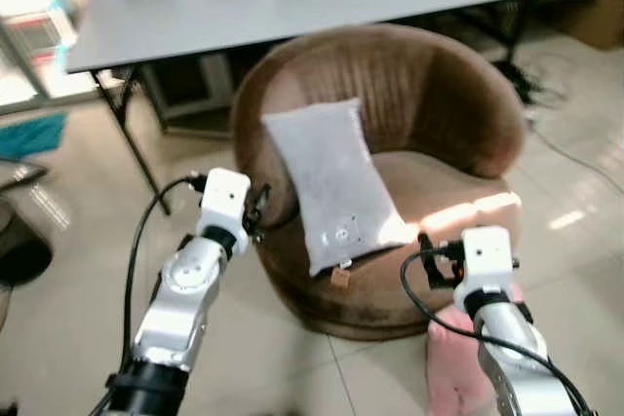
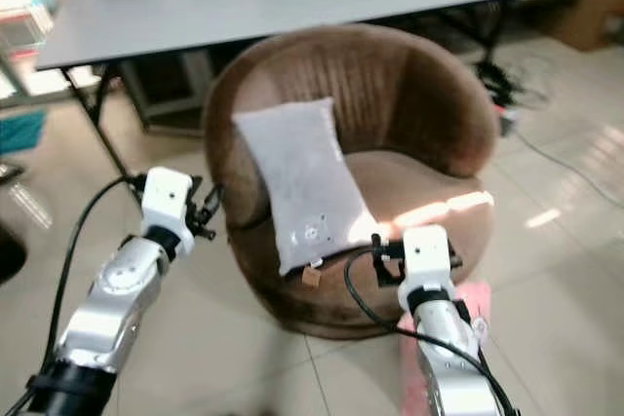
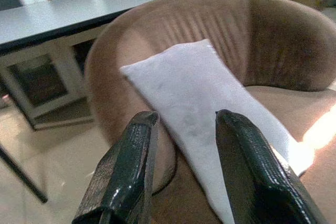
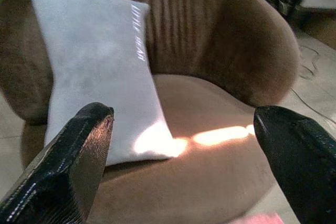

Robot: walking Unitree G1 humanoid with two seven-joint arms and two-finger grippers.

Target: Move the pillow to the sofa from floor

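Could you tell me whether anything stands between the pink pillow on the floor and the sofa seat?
The white pillow leans on one side of the brown sofa; bare seat remains beside it. Nothing visible separates the pink pillow from that.

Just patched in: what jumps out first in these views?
A white pillow leans against the left inner side of the round brown sofa chair, its lower end on the seat. Both grippers hover open and empty before it, the left gripper near the chair's left rim, the right gripper at its front. A pink pillow lies on the floor under the right arm.
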